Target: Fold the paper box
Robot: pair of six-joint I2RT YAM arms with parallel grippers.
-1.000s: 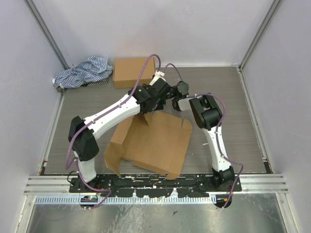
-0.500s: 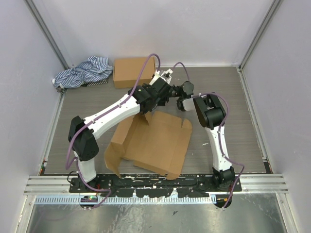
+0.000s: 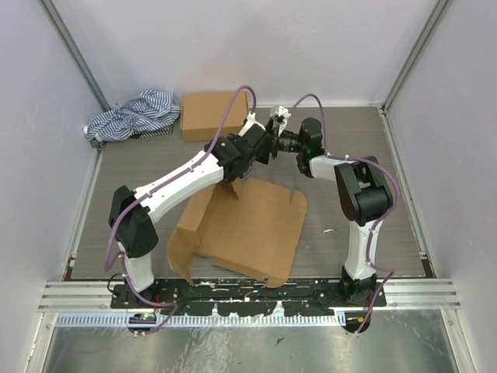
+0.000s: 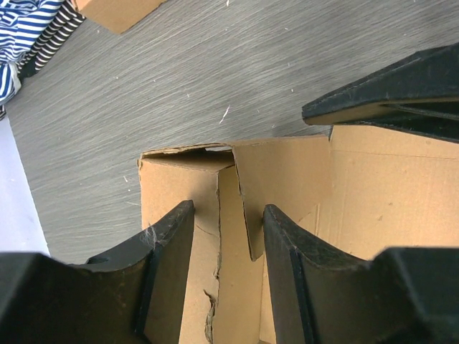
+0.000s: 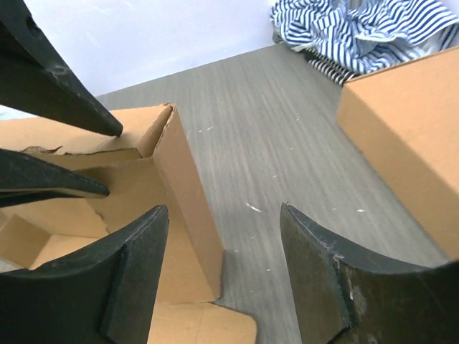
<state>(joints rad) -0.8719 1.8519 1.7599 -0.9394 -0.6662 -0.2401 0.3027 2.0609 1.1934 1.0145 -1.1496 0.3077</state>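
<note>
The left gripper [image 4: 228, 212] is open with nothing pinched, and the raised corner of the box [image 4: 287, 179] shows in the gap just ahead of its fingers (two flaps meet there). The right gripper [image 5: 224, 212] is open too, facing that same corner from the other side. The box wall stands just inside one finger, bare table [image 5: 287, 165] fills the remaining gap, and farther ahead lie a carton [image 5: 401, 136] and a striped cloth [image 5: 358, 29].

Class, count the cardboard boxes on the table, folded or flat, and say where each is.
2. A closed box lies at the far edge beside the striped cloth; an unfolded box lies in the middle, toward the near edge. No others show.
</note>
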